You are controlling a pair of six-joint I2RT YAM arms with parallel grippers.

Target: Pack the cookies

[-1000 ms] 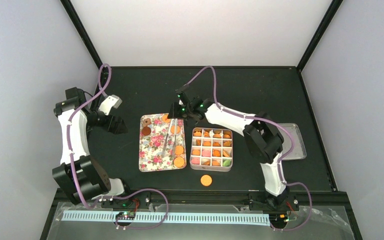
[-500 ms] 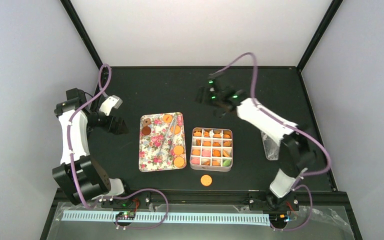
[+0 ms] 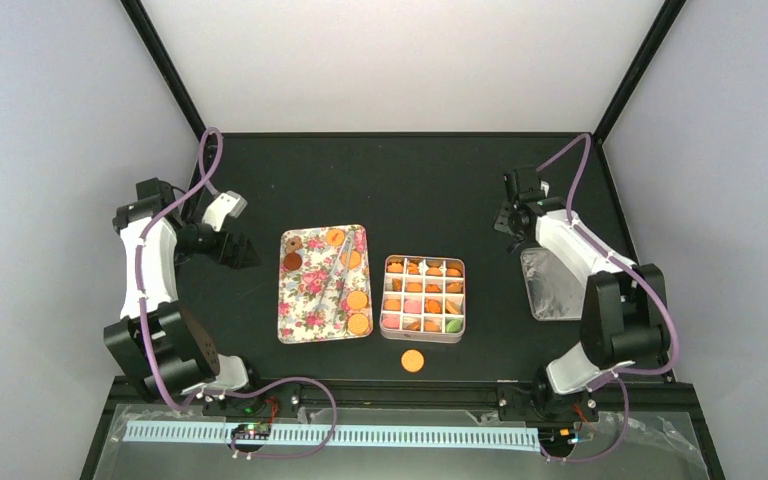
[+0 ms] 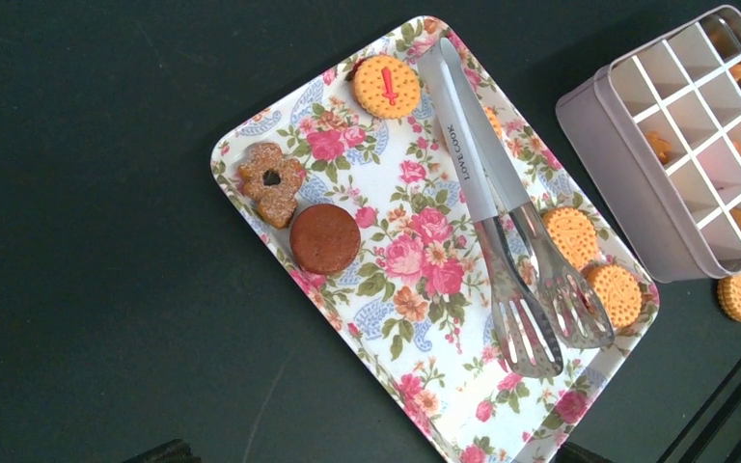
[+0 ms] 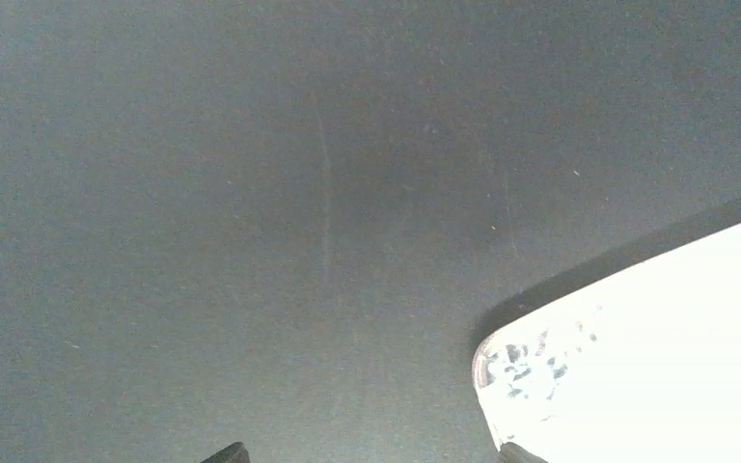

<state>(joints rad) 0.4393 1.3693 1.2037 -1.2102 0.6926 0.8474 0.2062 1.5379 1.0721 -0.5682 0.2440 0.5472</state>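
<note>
The unpacked cookies (image 3: 358,300) lie on the flowered tray (image 3: 307,300) just right of the left pincer (image 3: 242,252), spread wide and empty, and well left of the right pincer (image 3: 507,220), likewise apart, holding nothing.

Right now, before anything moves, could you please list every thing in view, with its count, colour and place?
tray: one, floral, left of the box
tongs: one pair, metal, lying on the tray
cookies on the tray: six, four orange and two brown
loose cookie: one, orange, on the table near the box
box: one, pale, divided, holding orange, pink and green cookies
lid: one, silver, far right
table: one, black
left gripper: open, left of the tray
right gripper: open, by the lid's far end
</note>
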